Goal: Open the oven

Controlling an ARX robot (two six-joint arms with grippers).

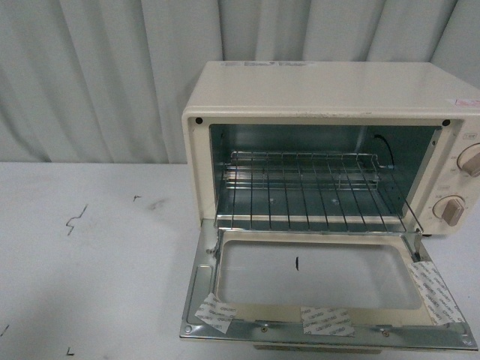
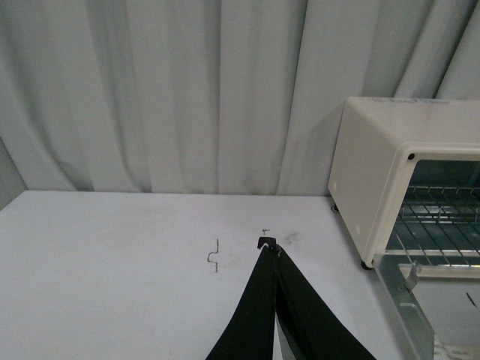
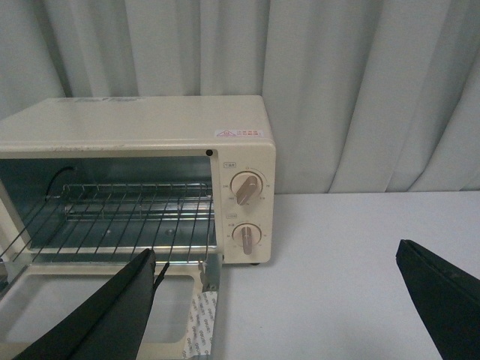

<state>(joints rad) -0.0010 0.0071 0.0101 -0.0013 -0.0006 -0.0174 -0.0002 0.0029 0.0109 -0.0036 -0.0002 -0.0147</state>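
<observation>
Behind the whole scene a pale grey curtain (image 1: 97, 75) is hanging in soft folds. Under it, the white worktop (image 1: 90, 262) is carrying the oven (image 1: 330, 86), which is standing at the right side of the front view, close to the curtain. The oven is a cream-white box with rounded edges. Its door (image 1: 202, 277) is lying fully open, folded down toward the camera and showing a metal frame around a glass window. Inside the shiny metal cavity, a wire rack (image 1: 307, 191) is sitting level.

On the right panel of the oven, two round beige knobs are sitting one above the other: the upper knob (image 1: 472, 160) and the lower knob (image 1: 451, 210). Three pieces of printed tape (image 1: 214, 309) are sticking to the door frame. A few small dark marks (image 1: 75, 219) are showing on the worktop left of the oven.

Neither arm is appearing in the front view. The left end effector (image 2: 266, 246) is closed and empty, its fingers meeting at the tip over the worktop beside the oven. The right end effector (image 3: 275, 251) is spread wide open in front of the oven, gripping nothing.
</observation>
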